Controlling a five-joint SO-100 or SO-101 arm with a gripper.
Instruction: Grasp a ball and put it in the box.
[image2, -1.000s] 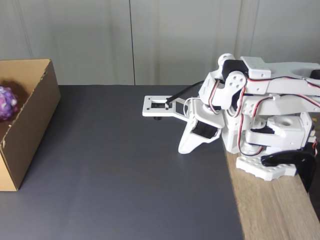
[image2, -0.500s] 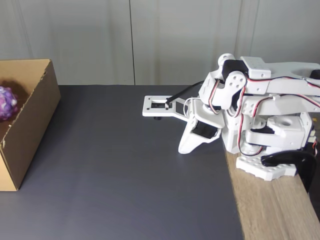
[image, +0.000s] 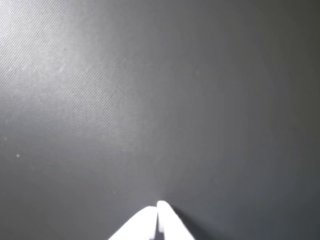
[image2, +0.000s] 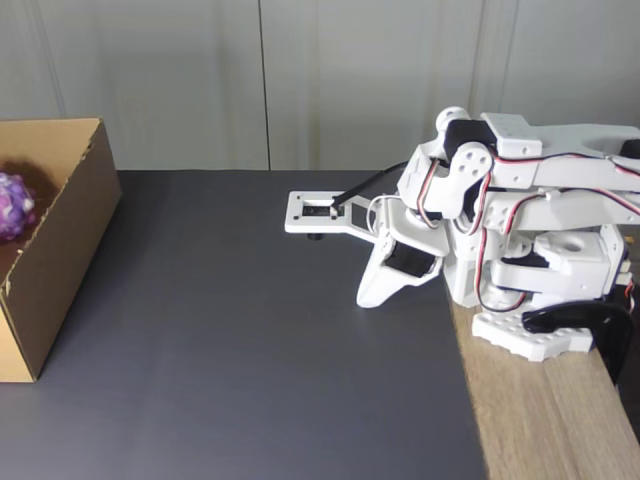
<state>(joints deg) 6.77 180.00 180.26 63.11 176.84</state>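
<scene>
The knobbly pink and purple ball lies inside the brown cardboard box at the left edge of the fixed view, partly cut off by the frame. Far to its right, the white arm is folded over its base. My gripper points nearly level over the dark mat, well away from ball and box. In the wrist view the two white fingertips meet at the bottom edge with nothing between them, so the gripper is shut and empty.
A dark grey mat covers the table between box and arm. Bare wood shows at the right, where the arm's base is clamped. A flat white bracket juts left from the wrist.
</scene>
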